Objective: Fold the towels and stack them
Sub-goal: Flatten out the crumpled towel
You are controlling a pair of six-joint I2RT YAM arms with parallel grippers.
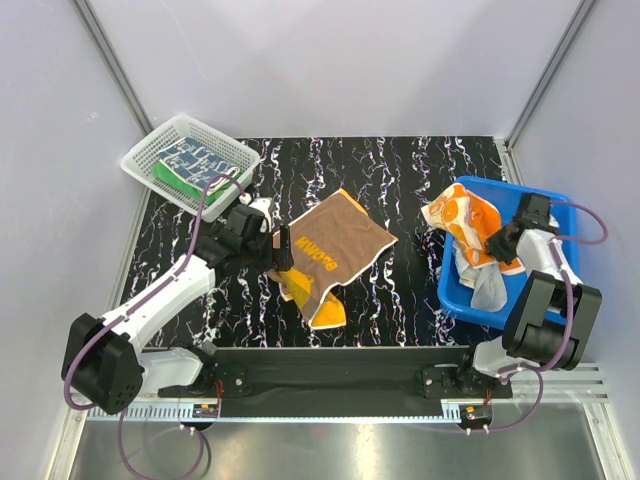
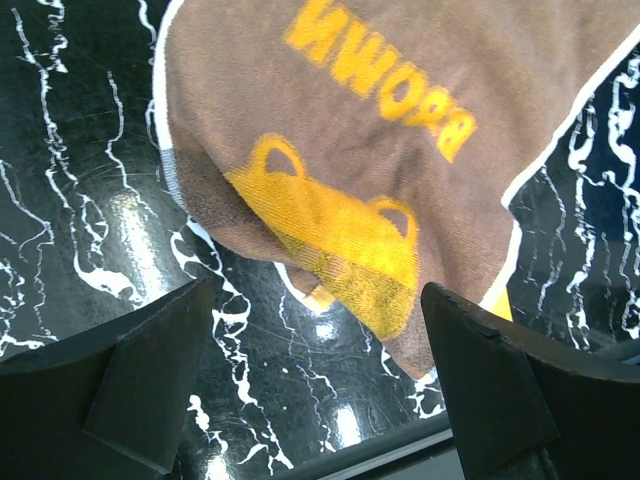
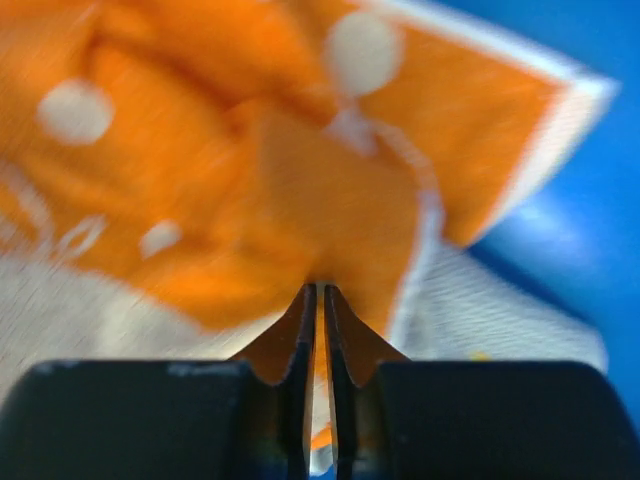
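Jaws at right pinch the orange towel (image 3: 200, 180), while left jaws gape wide beside the brown towel (image 2: 380, 150).

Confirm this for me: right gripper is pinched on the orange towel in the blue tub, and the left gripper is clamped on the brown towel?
Not quite. The left gripper is open wide near the brown towel, gripping nothing; the left wrist view shows it. The right gripper is indeed pinched on the orange towel in the blue tub.

The brown towel (image 2: 400, 150) is nappy terry cloth, the marbled table (image 2: 80, 200) glossy, the blue tub (image 1: 545, 195) smooth plastic.
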